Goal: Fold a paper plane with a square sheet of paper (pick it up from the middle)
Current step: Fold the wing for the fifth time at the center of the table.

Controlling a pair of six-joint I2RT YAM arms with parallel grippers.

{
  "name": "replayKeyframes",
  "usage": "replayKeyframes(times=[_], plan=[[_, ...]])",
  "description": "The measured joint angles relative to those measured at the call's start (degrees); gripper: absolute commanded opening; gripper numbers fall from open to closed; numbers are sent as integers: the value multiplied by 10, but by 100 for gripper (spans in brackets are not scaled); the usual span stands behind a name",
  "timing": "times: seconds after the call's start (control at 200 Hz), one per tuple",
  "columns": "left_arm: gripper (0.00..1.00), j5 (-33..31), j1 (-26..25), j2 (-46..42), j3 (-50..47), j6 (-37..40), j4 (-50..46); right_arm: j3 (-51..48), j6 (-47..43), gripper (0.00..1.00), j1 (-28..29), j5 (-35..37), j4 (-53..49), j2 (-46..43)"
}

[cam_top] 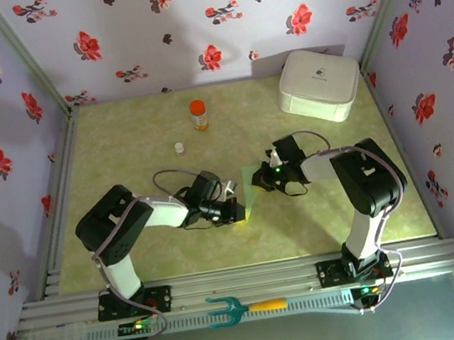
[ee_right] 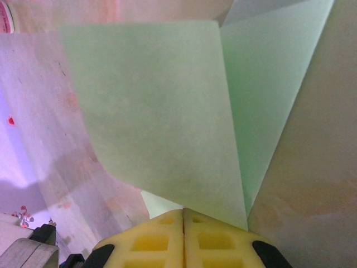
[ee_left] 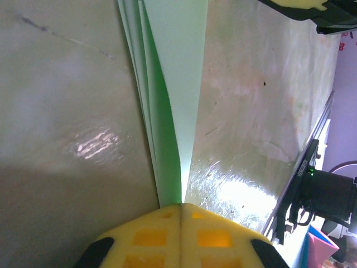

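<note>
The pale mint-green sheet of paper [cam_top: 249, 190] is folded and held on the table between both arms at the table's middle. My left gripper [cam_top: 237, 212] is shut on its near end; in the left wrist view the layered folded edges [ee_left: 167, 106] run straight out from the closed yellow fingers [ee_left: 150, 237]. My right gripper [cam_top: 261, 180] is shut on the far end; in the right wrist view a broad green flap [ee_right: 162, 117] rises from the closed yellow fingers [ee_right: 217, 240]. No finished dart shape is visible.
A white rounded box [cam_top: 319, 83] stands at the back right. An orange-capped bottle [cam_top: 198, 114] and a small white bottle [cam_top: 179, 148] stand at the back middle. A teal fork-shaped tool with a yellow handle [cam_top: 245, 308] lies on the front rail.
</note>
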Motion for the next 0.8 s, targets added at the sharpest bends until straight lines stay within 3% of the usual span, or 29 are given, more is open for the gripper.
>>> replayKeyframes(times=[0.475,0.635,0.8], plan=[[9,-6,-7,-107,5,17,-95,0,0,9,0,11,1,-3],[5,-21,2,-97,76,29,-106,0,0,9,0,15,1,-4],[4,-21,3,-30,151,32,-103,0,2,8,0,15,1,-4]])
